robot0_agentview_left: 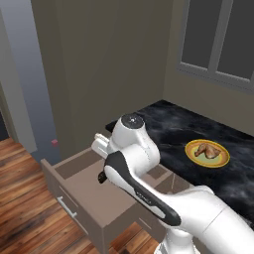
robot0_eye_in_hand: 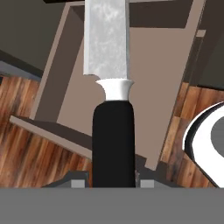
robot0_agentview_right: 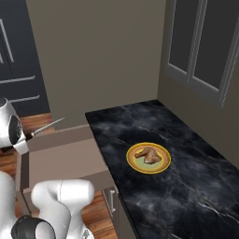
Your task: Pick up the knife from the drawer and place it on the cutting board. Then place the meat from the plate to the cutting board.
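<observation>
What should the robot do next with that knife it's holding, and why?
Probably carry it sideways toward the black counter. The pincer is shut on the knife's black handle, and the blade hangs in the air above the open drawer, so lifting looks done. The meat sits untouched on its plate. I can't see the cutting board, so the exact direction is a guess.

Materials & finish, as rendered

Knife: mottled dull-metal blade, glossy white collar, matt black handle, smooth. Drawer: flat matt taupe wood, no visible grain, w/ slim pale metal bar handle. Counter: polished black stone w/ faint grey veining. Plate: smooth yellow glaze; meat rough, lumpy, golden-brown. Floor: streaky red-brown wood planks, slight sheen.
</observation>
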